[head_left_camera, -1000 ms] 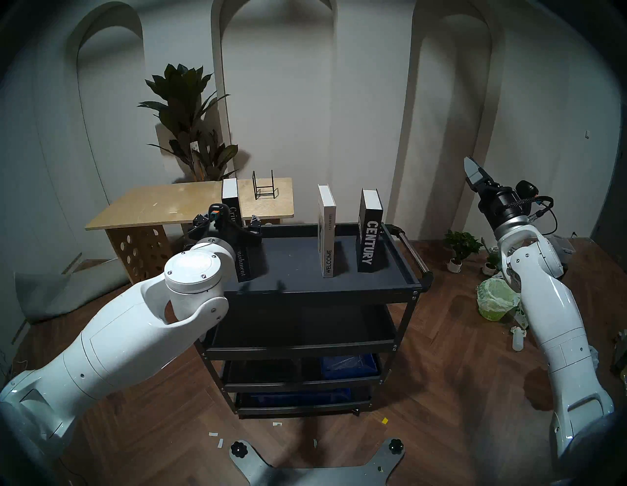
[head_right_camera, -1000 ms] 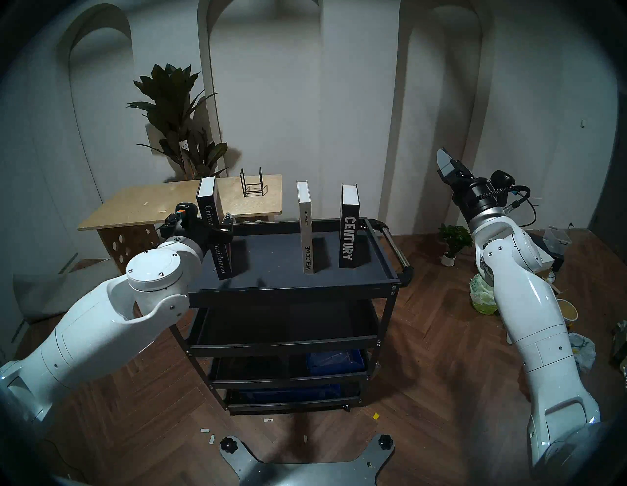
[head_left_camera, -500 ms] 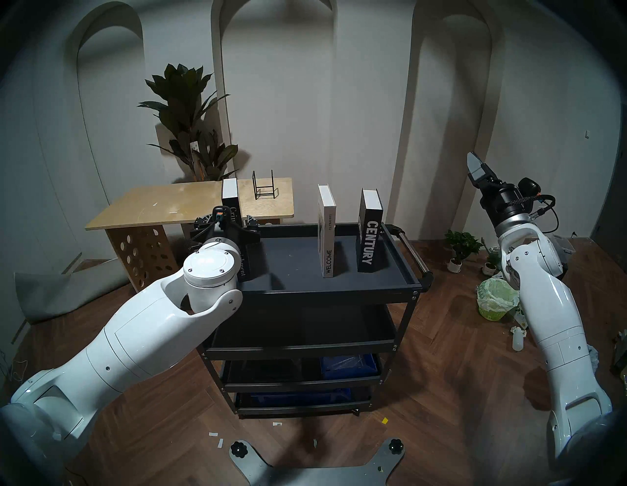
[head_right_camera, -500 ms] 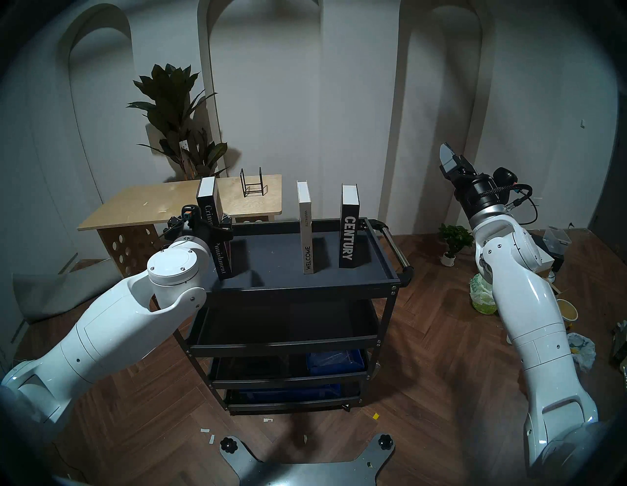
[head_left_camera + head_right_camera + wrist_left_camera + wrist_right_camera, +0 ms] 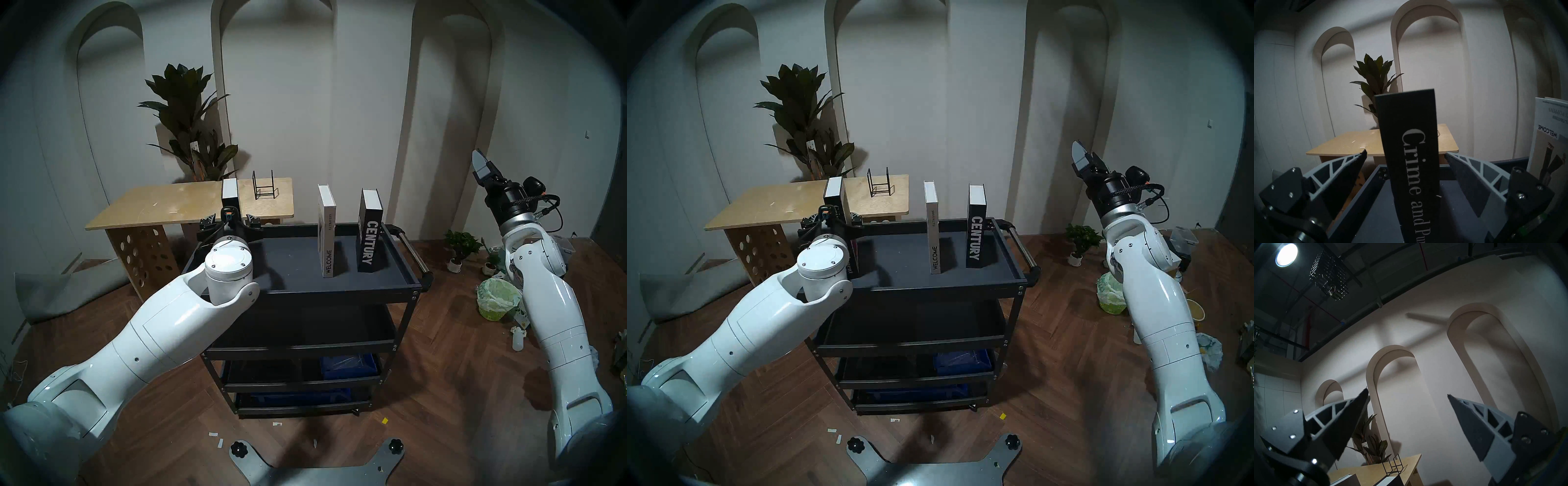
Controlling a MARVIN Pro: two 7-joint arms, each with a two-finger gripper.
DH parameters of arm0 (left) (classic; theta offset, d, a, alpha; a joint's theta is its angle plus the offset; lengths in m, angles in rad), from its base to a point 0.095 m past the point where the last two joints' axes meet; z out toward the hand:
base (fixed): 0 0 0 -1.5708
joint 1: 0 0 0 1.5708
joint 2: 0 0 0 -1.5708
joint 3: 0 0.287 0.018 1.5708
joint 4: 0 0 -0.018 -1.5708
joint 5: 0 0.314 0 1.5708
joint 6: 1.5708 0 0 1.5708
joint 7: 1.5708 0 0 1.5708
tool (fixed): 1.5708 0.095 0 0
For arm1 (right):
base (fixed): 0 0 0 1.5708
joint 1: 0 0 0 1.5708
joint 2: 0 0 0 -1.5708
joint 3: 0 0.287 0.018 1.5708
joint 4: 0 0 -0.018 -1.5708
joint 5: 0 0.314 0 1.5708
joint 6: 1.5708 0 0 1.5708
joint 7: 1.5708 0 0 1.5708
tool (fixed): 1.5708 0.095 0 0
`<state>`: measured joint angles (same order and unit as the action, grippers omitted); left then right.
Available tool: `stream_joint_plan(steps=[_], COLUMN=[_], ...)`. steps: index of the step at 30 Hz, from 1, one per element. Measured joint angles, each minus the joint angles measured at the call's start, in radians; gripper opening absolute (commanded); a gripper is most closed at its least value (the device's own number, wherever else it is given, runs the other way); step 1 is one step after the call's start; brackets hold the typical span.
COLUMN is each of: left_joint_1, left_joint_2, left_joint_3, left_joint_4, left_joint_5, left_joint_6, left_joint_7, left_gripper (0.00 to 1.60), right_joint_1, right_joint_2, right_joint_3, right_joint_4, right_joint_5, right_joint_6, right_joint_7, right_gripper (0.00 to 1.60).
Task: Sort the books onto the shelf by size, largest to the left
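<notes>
The left hand (image 5: 1405,153) is level with its two grey ribbed fingers (image 5: 1349,162) spread wide, one on each side of the tall black hardback "Crime and Punishment" (image 5: 1412,152). Gaps show on both sides in the wrist view, so nothing is gripped yet. That book stands upright at the left end of the dark grey rimmed top tray (image 5: 342,288) of the black metal cart. To its right, well apart, the slim white hardback "WELCOME" (image 5: 326,234) stands upright, and further right the thick black hardback "CENTURY" (image 5: 368,237), near the handle end. The right hand (image 5: 481,166) is raised off to the side, spread and empty.

All three books stand on the shelf. Judging by height, the order looks about right already; closing the gaps may remain.
</notes>
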<state>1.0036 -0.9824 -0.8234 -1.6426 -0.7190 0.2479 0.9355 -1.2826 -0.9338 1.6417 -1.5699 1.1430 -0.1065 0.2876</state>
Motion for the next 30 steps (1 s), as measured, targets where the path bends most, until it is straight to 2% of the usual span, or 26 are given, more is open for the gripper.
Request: stream_joint_plan(steps=[4, 5, 6, 7, 8, 9, 10, 11, 12, 13, 15, 23, 30], left_joint_1=[-0.022, -0.027, -0.031, -0.036, -0.041, -0.044, -0.047, -0.050, -0.054, -0.057, -0.062, -0.070, -0.058], left_joint_2=[-0.030, -0.037, -0.041, -0.048, -0.053, -0.057, -0.061, -0.066, -0.070, -0.074, -0.080, -0.091, -0.068], left_joint_3=[0.008, 0.010, 0.011, 0.012, 0.014, 0.015, 0.016, 0.017, 0.018, 0.020, 0.022, 0.024, 0.013], left_joint_4=[0.046, 0.056, 0.062, 0.071, 0.079, 0.085, 0.090, 0.096, 0.103, 0.109, 0.119, 0.134, 0.063], left_joint_5=[0.013, 0.015, 0.017, 0.019, 0.022, 0.023, 0.025, 0.027, 0.028, 0.030, 0.032, 0.037, 0.017], left_joint_6=[-0.012, -0.015, -0.018, -0.021, -0.024, -0.027, -0.029, -0.032, -0.035, -0.038, -0.042, -0.057, -0.066], left_joint_7=[0.006, 0.007, 0.007, 0.007, 0.006, 0.005, 0.003, 0.001, -0.003, -0.007, -0.012, -0.037, -0.068], left_gripper=[1.60, 1.51, 1.36, 1.13, 1.00, 0.93, 0.78, 0.75, 0.56, 0.49, 0.00, 0.00, 0.00], right_joint_1=[-0.003, -0.004, -0.004, -0.005, -0.006, -0.007, -0.008, -0.009, -0.010, -0.011, -0.012, -0.013, -0.009], right_joint_2=[0.001, 0.002, 0.002, 0.002, 0.003, 0.003, 0.004, 0.004, 0.005, 0.005, 0.007, 0.010, 0.012], right_joint_3=[0.003, 0.004, 0.005, 0.007, 0.008, 0.009, 0.010, 0.012, 0.013, 0.015, 0.016, 0.019, 0.017], right_joint_4=[0.002, 0.003, 0.004, 0.005, 0.006, 0.007, 0.009, 0.010, 0.011, 0.013, 0.015, 0.028, 0.042], right_joint_5=[0.000, 0.000, 0.000, 0.000, -0.001, -0.001, -0.001, -0.001, -0.001, -0.002, -0.002, -0.003, -0.005], right_joint_6=[-0.003, -0.004, -0.005, -0.006, -0.008, -0.009, -0.010, -0.011, -0.012, -0.013, -0.014, -0.016, -0.016], right_joint_7=[0.005, 0.006, 0.007, 0.009, 0.010, 0.011, 0.012, 0.013, 0.014, 0.016, 0.017, 0.024, 0.030], right_gripper=[1.60, 1.60, 1.60, 1.60, 1.60, 1.60, 1.60, 1.60, 1.60, 1.60, 1.60, 1.60, 1.60])
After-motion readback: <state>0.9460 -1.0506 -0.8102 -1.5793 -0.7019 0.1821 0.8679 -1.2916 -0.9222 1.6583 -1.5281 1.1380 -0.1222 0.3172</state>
